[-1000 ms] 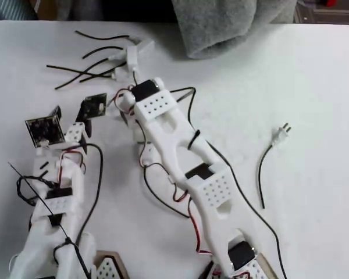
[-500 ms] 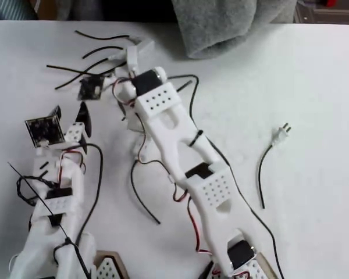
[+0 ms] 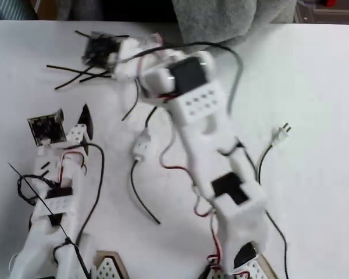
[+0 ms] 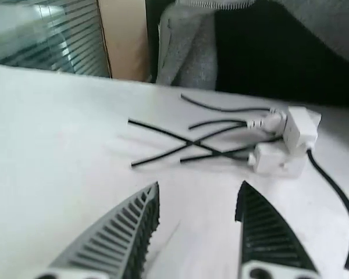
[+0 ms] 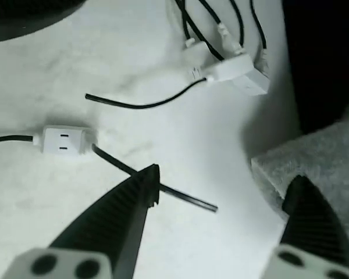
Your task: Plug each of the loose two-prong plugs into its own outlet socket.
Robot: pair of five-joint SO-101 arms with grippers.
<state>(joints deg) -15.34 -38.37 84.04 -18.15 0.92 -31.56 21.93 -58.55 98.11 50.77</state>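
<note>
White desk (image 3: 314,70) seen from above, with a grey cloth (image 3: 221,26) lying over its far edge.

(a) The right gripper (image 5: 227,177) has its jaws spread wide and holds nothing. It is poised above the far-left part of the desk. Beneath it lie crossed black cords (image 3: 75,72), which run up to the white socket blocks (image 5: 235,71), and these blocks touch one another.

(b) The left gripper (image 4: 199,192) is parted to a moderate gap and also holds nothing. It sits low near the left edge, facing the same cords.

(c) A single outlet socket (image 3: 141,145) lies near the middle of the desk, slots upward. Its cord trails toward the near edge.

(d) The loose two-prong plug (image 3: 284,131) lies toward the right edge, prongs pointing away to the far right. It is well apart from both grippers and from every socket.
</note>
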